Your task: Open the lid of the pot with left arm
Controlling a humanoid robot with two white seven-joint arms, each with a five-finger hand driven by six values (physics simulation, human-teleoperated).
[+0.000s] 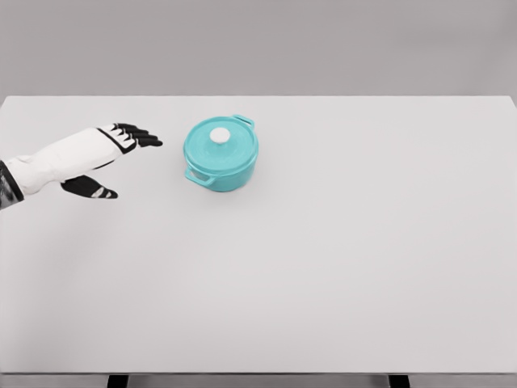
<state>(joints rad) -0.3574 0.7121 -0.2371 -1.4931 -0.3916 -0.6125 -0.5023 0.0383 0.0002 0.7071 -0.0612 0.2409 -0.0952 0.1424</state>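
A teal pot point(220, 155) with two side handles stands on the white table point(339, 259), left of the middle and toward the back. Its teal lid point(220, 142) sits closed on top, with a white round knob point(220, 135) at its centre. My left hand point(121, 153) comes in from the left edge and hovers to the left of the pot, a short gap away. Its black fingers point(139, 135) are stretched toward the pot and the thumb point(93, 189) hangs lower; it holds nothing. The right arm is out of view.
The table's far edge runs just behind the pot, with a grey wall beyond it. Two dark table legs point(118, 380) show at the bottom edge.
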